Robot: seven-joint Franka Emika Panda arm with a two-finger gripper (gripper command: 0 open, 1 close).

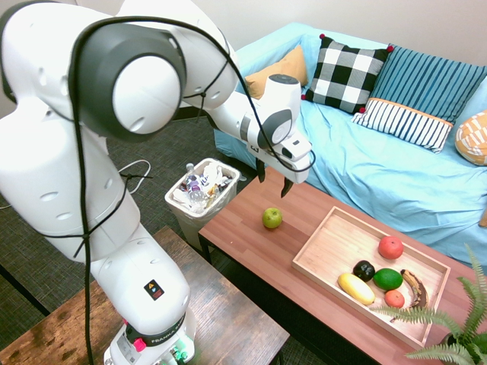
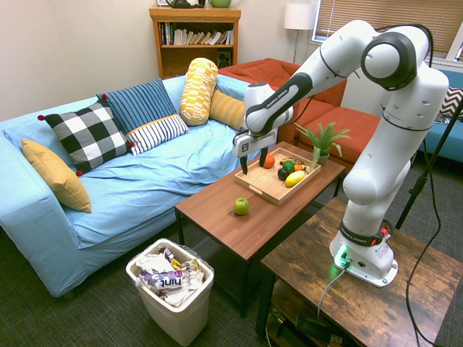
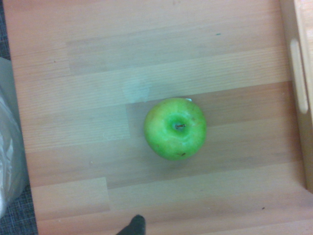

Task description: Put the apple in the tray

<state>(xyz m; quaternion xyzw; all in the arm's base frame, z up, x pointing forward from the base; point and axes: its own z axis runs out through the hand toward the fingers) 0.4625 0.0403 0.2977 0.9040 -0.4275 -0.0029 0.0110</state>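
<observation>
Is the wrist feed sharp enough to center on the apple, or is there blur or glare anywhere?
Wrist view: slightly soft, but the apple and its stem dimple read clearly, no glare. First exterior view: sharp, even light, with wide-angle bending at the edges. Second exterior view: clear; the apple is small.
</observation>
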